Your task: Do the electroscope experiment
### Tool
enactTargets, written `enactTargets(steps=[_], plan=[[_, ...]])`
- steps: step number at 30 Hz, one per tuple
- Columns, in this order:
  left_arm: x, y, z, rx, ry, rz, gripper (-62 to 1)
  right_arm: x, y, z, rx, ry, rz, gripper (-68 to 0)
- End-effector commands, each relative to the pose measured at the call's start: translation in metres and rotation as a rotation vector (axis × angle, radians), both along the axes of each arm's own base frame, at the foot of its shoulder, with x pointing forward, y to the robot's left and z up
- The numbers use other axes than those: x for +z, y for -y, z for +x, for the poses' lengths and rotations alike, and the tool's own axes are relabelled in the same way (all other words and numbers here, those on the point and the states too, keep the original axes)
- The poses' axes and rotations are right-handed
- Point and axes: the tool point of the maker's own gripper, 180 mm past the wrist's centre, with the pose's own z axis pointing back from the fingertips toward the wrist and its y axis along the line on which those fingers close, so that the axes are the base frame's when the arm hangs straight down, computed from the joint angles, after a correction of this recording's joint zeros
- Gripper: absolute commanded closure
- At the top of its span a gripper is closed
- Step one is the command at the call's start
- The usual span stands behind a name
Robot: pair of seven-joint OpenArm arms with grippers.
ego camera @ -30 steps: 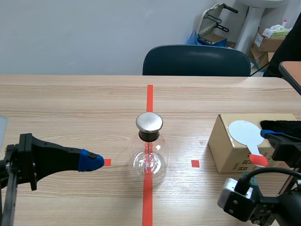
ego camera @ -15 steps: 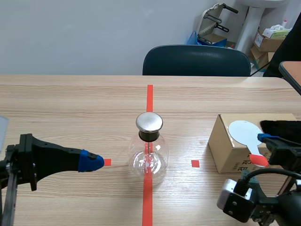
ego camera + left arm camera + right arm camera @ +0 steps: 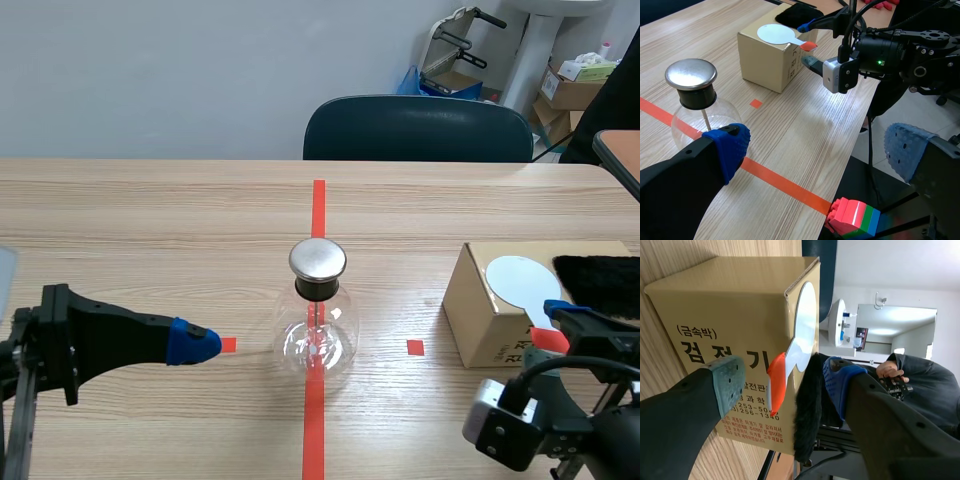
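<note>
**Right gripper closing around the paddle handle, left gripper open beside the flask**

My right gripper (image 3: 782,385) is closing, one finger on each side of the paddle's (image 3: 796,347) orange handle. I see a gap on both sides, so it holds nothing. The paddle lies flat on top of the box (image 3: 478,322), which sits on the right of the counter (image 3: 150,230). Its long axis runs from the white disc, on the far inner part of the box top, to the handle, which points back toward me and a little to the right and sticks out past the box's near edge. A piece of black fur (image 3: 597,274) lies on the box just beside the paddle, on its outer side, and the blue-padded finger is next to it.

My left gripper (image 3: 817,150) is wide open with nothing between its fingers. The flask (image 3: 317,338) stands upright on the red centre line, metal cap up, with its rod hanging straight down inside the glass. It is just ahead of the left gripper's inner finger, not between the two.
</note>
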Motion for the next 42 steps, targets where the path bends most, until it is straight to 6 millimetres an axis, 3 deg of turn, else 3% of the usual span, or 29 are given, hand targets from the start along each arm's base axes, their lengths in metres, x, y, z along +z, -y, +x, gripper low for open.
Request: enactTargets(steps=[1, 6, 10, 42], plan=[[0.0114, 0.0041, 0.0007, 0.0, 0.017, -0.036, -57.5, 0.0061, 0.0046, 0.0042, -0.006, 0.023, -0.011, -29.4], [0.0114, 0.0041, 0.0007, 0.0, 0.017, -0.036, -57.5, 0.0061, 0.0046, 0.0042, -0.006, 0.023, -0.011, -16.2], [0.0114, 0.0041, 0.0007, 0.0, 0.017, -0.036, -57.5, 0.006, 0.0052, 0.0043, -0.008, 0.023, -0.012, -0.3], [0.0114, 0.0041, 0.0007, 0.0, 0.017, -0.036, -57.5, 0.0059, 0.0056, 0.0043, -0.011, 0.022, -0.016, -0.8]])
